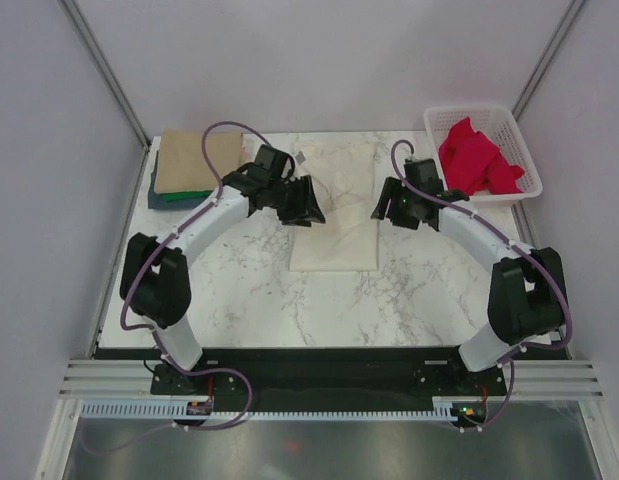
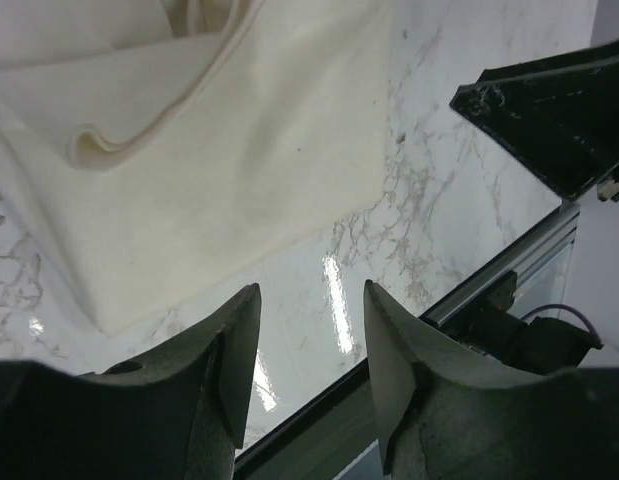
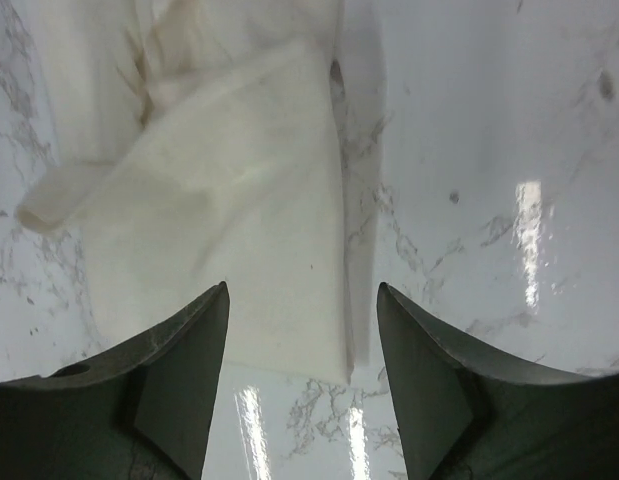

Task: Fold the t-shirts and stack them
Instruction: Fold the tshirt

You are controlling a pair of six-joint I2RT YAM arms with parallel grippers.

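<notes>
A partly folded cream t-shirt [image 1: 341, 225] lies on the marble table [image 1: 249, 300]. The left gripper [image 1: 307, 206] and right gripper [image 1: 387, 209] hover over its left and right edges, jaws apart and empty. A stack of folded t-shirts [image 1: 194, 162], tan on top, sits beyond its left side.

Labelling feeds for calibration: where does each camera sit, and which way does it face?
Top external: above, behind the bases, looking down on the marble table; both arms, left gripper and right gripper show.
Left wrist: looks down at the cream t-shirt and table edge; its open fingers show.
Right wrist: looks down at that t-shirt; its open fingers show.
Shared: all see the cream t-shirt.
</notes>
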